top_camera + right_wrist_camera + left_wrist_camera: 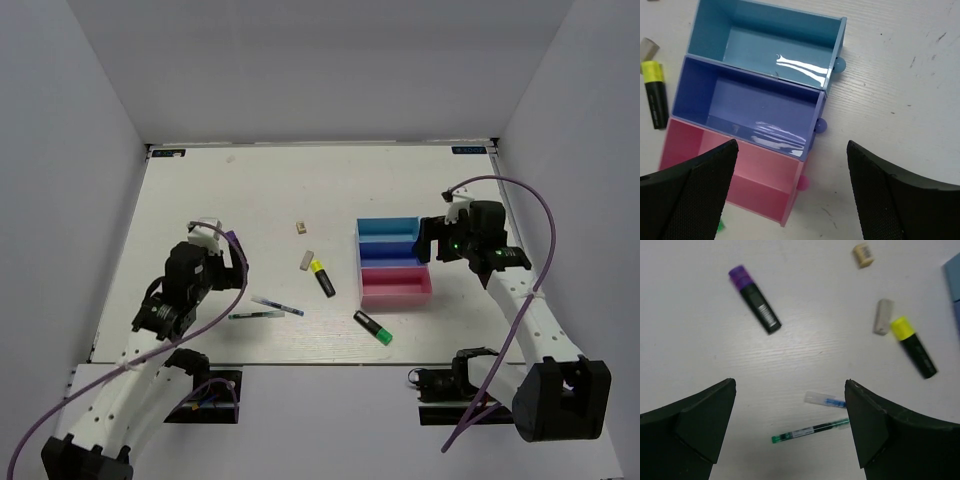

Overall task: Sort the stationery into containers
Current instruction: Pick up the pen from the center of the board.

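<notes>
Left wrist: left fingers (690,430) wide apart, empty, green pen (810,431) on desk (690,315) between them; right fingers (690,190) likewise, at right end of dark blue tray.

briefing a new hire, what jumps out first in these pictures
Three joined trays, light blue, dark blue and pink, sit empty right of centre. A yellow-capped highlighter lies just left of them, a green-capped highlighter nearer the arms, a purple-capped highlighter by the left arm.

The left arm (150,330) is stretched forward, the left gripper (790,382) slanted well off straight down, jaws spread wide. The right arm (520,300) is stretched likewise, the right gripper (792,144) slanted well off straight down, jaws parted wide.
</notes>
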Controlling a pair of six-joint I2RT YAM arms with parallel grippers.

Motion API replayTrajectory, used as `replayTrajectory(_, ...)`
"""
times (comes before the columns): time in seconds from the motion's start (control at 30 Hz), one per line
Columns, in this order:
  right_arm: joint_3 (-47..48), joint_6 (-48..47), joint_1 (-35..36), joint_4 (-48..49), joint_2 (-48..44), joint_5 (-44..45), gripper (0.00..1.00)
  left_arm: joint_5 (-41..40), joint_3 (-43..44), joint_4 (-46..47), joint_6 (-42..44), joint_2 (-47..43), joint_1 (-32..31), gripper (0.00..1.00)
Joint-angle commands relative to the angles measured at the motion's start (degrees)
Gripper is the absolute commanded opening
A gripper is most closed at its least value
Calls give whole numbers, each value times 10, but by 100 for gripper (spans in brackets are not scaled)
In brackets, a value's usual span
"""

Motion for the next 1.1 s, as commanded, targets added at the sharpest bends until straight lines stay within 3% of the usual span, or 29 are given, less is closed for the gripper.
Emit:
replayTrajectory(0.0,7,66,-8,25,-8,-36,90,72,-4,7,3,-38,2,100)
replayTrajectory(0.4,6,57,-9,24,-10,-43,90,68,2,2,-10,-5,2,98)
replayTrajectory(0.5,5,43,-10,20,-21,-60,90,73,16,5,-17,37,2,87)
replayTrajectory(0.53,0,5,-10,16,-31,-71,89,73,31,-3,-32,50,3,66)
replayTrajectory(0.57,-3,-14,-10,9,-33,-116,72,74,41,-7,-34,96,3,46)
replayTrajectory(0.6,-14,-50,-9,11,-42,-126,1,70,65,-12,-48,115,1,24)
replayTrajectory(0.63,-20,-50,-10,15,-47,-127,0,49,96,-28,-56,155,2,0)
replayTrajectory(0.7,-18,-53,-7,7,-50,-129,0,22,143,-57,-78,217,1,0)
replayTrajectory(0.73,-12,-55,-7,1,-48,-128,21,2,174,-61,-85,257,0,0)
replayTrajectory(0.77,-1,-55,-5,-2,-47,-125,57,-19,205,-72,-100,298,3,26)
replayTrajectory(0.8,1,-55,-4,-14,-45,-122,90,-29,219,-80,-105,317,0,39)
replayTrajectory(0.83,5,-55,-4,-17,-41,-119,90,-43,234,-85,-111,356,0,45)
replayTrajectory(0.87,9,-52,-4,-15,-42,-119,86,-64,281,-91,-122,395,0,62)
replayTrajectory(0.9,7,-52,-4,-16,-46,-126,73,-73,297,-114,-130,417,0,68)
replayTrajectory(0.93,7,-49,-4,-16,-48,-126,37,-91,313,-123,-133,455,1,70)
replayTrajectory(0.97,7,-46,-4,-16,-51,-126,27,-100,361,-148,-140,494,3,70)
replayTrajectory(1.07,13,-39,-4,-21,-59,-130,27,-113,416,-182,-145,563,5,70)
